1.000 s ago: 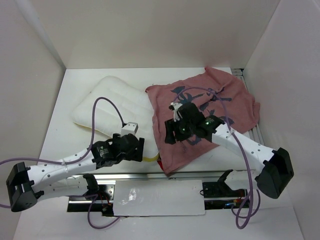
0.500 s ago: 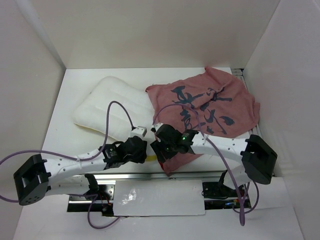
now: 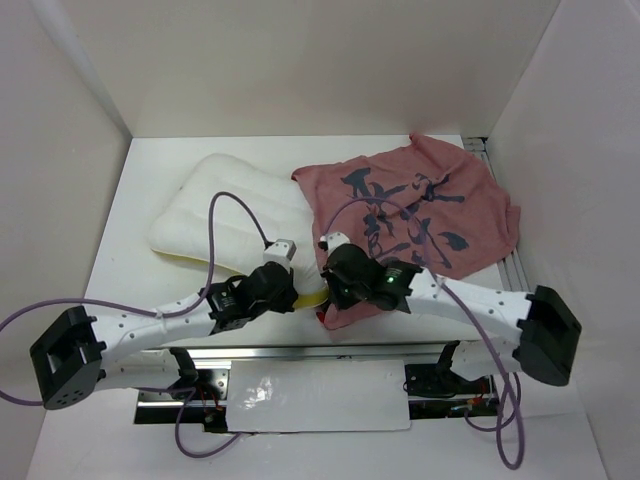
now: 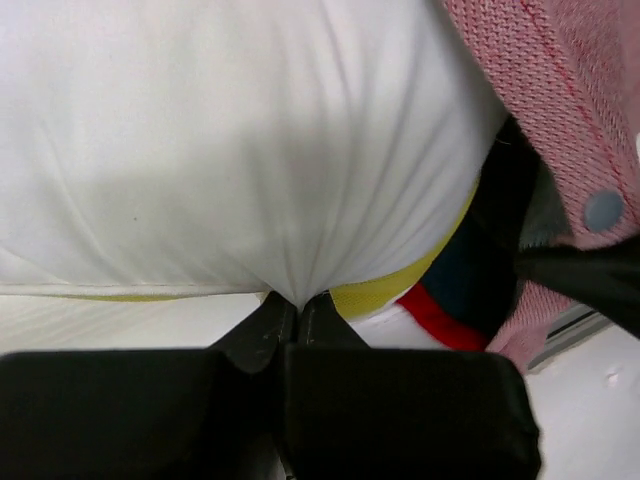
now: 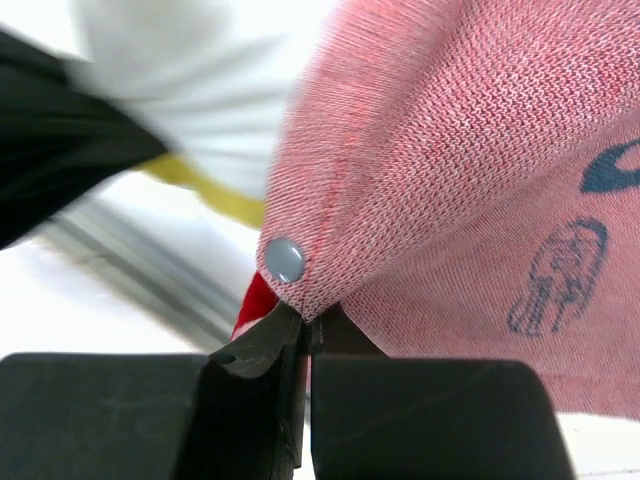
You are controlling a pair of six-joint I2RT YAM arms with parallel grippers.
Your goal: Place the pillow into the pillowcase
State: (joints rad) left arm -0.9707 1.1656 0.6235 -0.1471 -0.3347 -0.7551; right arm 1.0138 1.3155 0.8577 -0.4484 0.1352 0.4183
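Pillow [image 3: 225, 215] lies on the left half of the white desk [image 3: 120, 270], its near right corner touching the pillowcase [image 3: 420, 215]. The pillowcase is spread over the right half with its faded pink side up and its dark blue marks showing. Both arms reach in to the near edge where the two things meet.

The left claw [image 4: 297, 305] is pinched closed on the pillow's white cover at its near edge. The fabric gathers into tight creases that run straight into the fingertips, and the yellow edge [image 4: 400, 285] shows just to the right of the grip.

The right claw [image 5: 305, 325] is clamped on the pillowcase's hem at its near left corner, right beneath a grey snap button [image 5: 284, 259] — the knitted cloth rises from the grip as a taut peak. A strip of bright red lining [image 4: 435, 318] shows under the raised hem, close to the pillow's yellow corner. From above, the two claws sit just beside each other.
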